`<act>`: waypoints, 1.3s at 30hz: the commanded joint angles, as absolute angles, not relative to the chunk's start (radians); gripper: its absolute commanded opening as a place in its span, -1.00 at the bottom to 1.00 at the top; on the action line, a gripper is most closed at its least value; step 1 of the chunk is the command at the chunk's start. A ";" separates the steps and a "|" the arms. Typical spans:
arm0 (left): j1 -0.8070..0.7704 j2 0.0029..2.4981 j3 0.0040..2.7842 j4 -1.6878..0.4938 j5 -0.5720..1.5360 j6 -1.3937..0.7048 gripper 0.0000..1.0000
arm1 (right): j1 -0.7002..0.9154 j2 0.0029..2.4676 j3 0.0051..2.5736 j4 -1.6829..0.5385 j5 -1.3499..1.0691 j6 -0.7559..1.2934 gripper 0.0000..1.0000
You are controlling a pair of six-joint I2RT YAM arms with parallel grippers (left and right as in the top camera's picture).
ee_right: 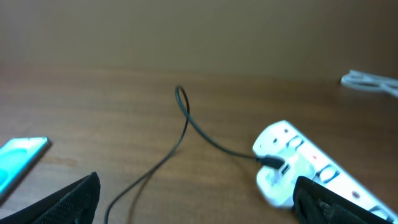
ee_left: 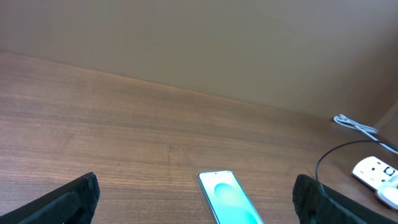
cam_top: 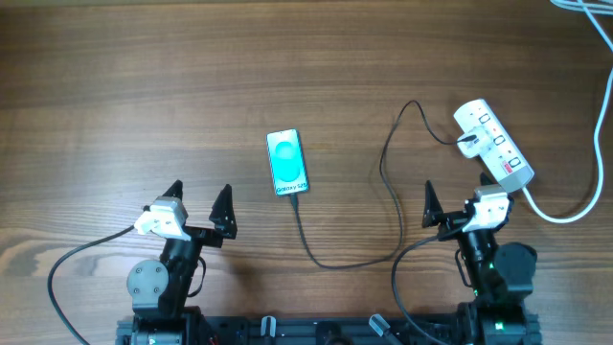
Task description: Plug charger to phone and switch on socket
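Observation:
The phone lies face up at the table's middle, its teal screen lit. The black charger cable runs from the phone's near edge, loops toward me and back, and ends in a white plug seated in the socket at the right. The tip looks plugged into the phone. My left gripper is open and empty, near-left of the phone. My right gripper is open and empty, just short of the socket. The right wrist view shows the cable, the plug and the phone's corner.
The socket's thick white cord curves off along the right edge of the table, and more of it lies at the far right corner. The tabletop is brown wood. The socket also shows at the right edge of the left wrist view.

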State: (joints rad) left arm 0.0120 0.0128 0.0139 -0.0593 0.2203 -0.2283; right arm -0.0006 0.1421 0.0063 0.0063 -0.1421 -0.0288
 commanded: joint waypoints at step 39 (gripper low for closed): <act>0.006 0.003 0.006 -0.058 0.208 -0.209 1.00 | 0.002 0.004 0.005 0.010 -0.158 0.028 1.00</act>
